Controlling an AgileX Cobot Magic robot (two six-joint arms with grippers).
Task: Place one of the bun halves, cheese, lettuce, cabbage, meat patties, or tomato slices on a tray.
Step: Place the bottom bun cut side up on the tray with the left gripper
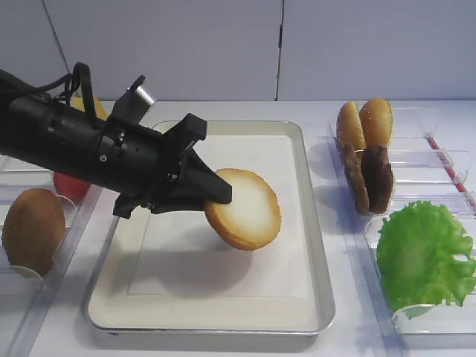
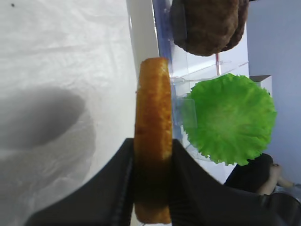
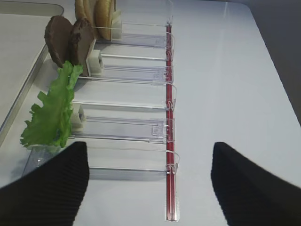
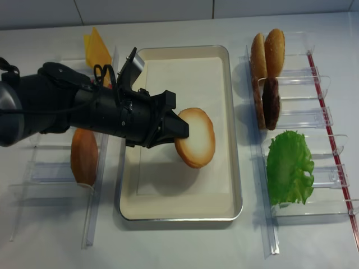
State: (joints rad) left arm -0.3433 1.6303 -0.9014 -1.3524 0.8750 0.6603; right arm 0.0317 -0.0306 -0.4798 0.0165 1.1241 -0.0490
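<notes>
**Bun half held on edge over tray**

Left pincer (image 1: 216, 192) clamped on the bun half (image 1: 245, 210), fingers pinching rim and faces, so it hangs tilted above the tray (image 1: 309, 223), its shadow below; apparently not touching the liner. Judged: edge grip suits lifting from an upright holder; release needs lowering first. Right pincer (image 3: 148, 181) apart, empty, above the table beside the lettuce (image 3: 51, 115) and meat patties (image 3: 68, 40), both upright in clear holders (image 3: 136, 127).
</notes>
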